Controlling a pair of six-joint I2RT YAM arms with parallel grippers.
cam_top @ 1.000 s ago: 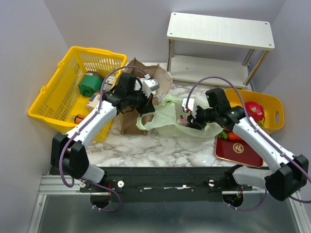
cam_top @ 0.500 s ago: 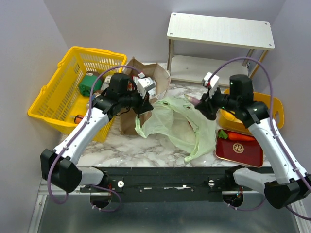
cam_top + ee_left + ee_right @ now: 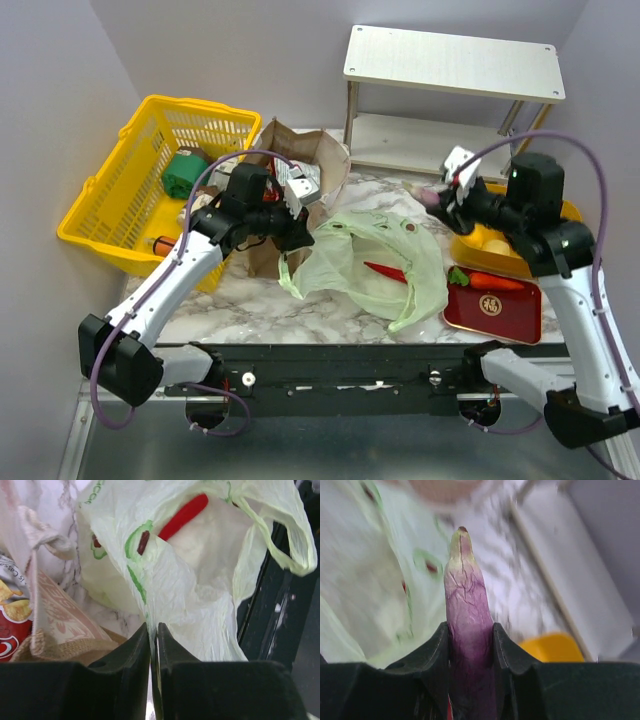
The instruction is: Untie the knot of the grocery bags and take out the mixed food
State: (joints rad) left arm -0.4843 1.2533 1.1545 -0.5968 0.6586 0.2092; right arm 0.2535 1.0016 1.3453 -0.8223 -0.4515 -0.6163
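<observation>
Left wrist view: left gripper (image 3: 153, 630) jaws drawn to a thin slit, a fold of green bag (image 3: 200, 595) film nipped in it. Past the tips the bag lies slack, mouth open, handles loose. Chili (image 3: 182, 516) inside, long axis slanting up and right, away from the fingers; lower end hidden by a crease. Far left, snack packet (image 3: 7, 630), cut off by the frame edge, beside paper bag (image 3: 60, 615); in it or behind it, cannot tell.

Right wrist view: right gripper (image 3: 470, 632) clamped on eggplant (image 3: 466, 580). Long axis runs along the fingers, pale green end pointing straight out past the tips; other end hidden between the jaws. Background blurred.

Top external: nearest, red tray (image 3: 515, 312) on table (image 3: 300, 300), carrot (image 3: 495, 282) at its far edge, lying crosswise, leafy end left. Green bag just left of the tray. Eggplant held off the table, between bag and yellow tub (image 3: 470, 250), tip pointing left; mostly hidden by the gripper. Farther: paper bag upright, partly behind left arm (image 3: 180, 270); basket (image 3: 120, 200); shelf (image 3: 450, 65) at the back.
</observation>
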